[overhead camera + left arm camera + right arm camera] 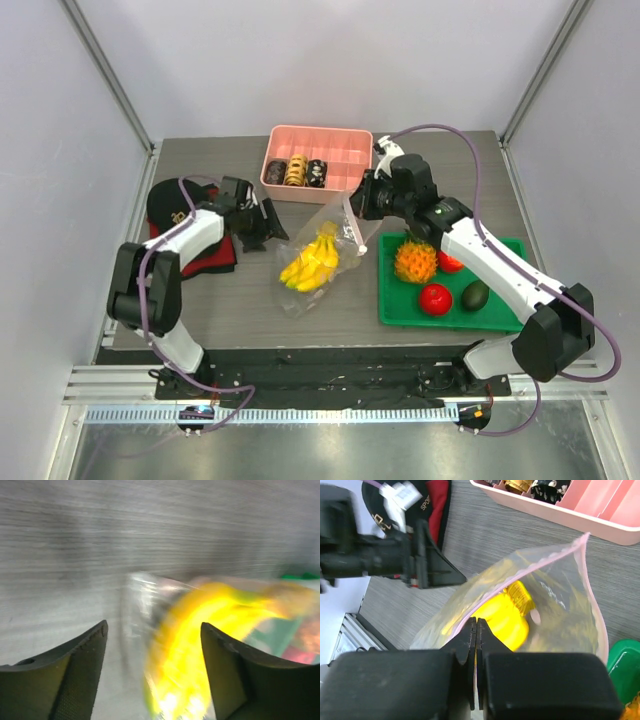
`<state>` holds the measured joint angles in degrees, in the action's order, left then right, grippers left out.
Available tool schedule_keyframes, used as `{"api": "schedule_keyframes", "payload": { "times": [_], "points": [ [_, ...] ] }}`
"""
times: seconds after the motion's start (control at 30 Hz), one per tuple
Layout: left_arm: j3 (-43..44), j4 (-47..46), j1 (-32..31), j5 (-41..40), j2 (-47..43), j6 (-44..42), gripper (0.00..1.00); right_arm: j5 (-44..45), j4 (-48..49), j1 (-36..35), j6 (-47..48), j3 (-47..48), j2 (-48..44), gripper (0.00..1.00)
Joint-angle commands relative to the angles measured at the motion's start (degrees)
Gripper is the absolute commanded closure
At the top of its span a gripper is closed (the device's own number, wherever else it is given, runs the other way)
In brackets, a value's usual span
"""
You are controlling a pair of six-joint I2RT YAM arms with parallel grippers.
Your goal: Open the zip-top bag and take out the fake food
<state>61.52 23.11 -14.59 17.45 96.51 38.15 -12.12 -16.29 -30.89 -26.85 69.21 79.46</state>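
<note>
1. Two claws are showing: the right claw (476, 627) is pinching shut on the zip-top bag (565, 610) at its near rim.
2. Meanwhile the left claw (152, 635) is gaping apart, empty, with the bag lying just ahead.
3. Yellow banana (506, 614) is sitting inside, just beyond the right claw's tips.

A grey wood-grain table (215, 305) is enclosed on three sides by plain white panels (330, 60), which are joined by aluminium posts (108, 70) and evenly lit.
</note>
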Motion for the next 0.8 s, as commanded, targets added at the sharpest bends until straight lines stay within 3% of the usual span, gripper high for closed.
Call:
{"api": "schedule_keyframes", "payload": {
  "times": [0.0,0.07,0.17,0.2,0.23,0.4,0.53,0.57,0.77],
  "points": [
    [6.77,7.64,-0.44,-3.30,-12.03,-2.12,0.23,-1.41,2.14,-0.48,1.36,0.23,-0.54,0.99],
    [7.82,10.27,-0.44,-4.87,-14.15,-2.55,0.14,-2.20,2.23,-0.57,0.75,-0.57,0.16,0.98],
    [10.20,15.29,-0.44,-3.67,-15.03,-3.70,0.19,-0.81,0.31,-0.83,-1.18,-0.31,1.22,0.98],
    [9.85,14.95,-0.44,-2.26,-16.43,-3.26,0.35,-0.54,-2.14,-0.83,-1.36,0.04,1.48,0.98],
    [8.46,14.16,-0.61,-0.51,-17.14,-2.65,0.43,-0.62,-2.68,-0.92,-1.36,-0.39,1.49,0.98],
    [2.48,8.45,-3.34,6.35,-18.11,3.76,0.63,-2.81,-2.34,-0.83,-0.40,-3.20,3.59,0.98],
    [-1.39,6.33,-5.36,6.89,-16.10,5.79,0.64,-5.97,-1.81,-0.83,2.76,-2.94,7.10,0.94],
    [-1.92,5.81,-5.88,7.33,-15.74,6.14,0.64,-6.77,-0.94,-0.75,2.86,-3.03,7.98,0.89],
    [-5.00,2.73,-8.35,5.31,-10.65,6.14,0.65,-10.29,1.00,-0.83,3.91,-1.62,14.74,0.77]
  ]
}}
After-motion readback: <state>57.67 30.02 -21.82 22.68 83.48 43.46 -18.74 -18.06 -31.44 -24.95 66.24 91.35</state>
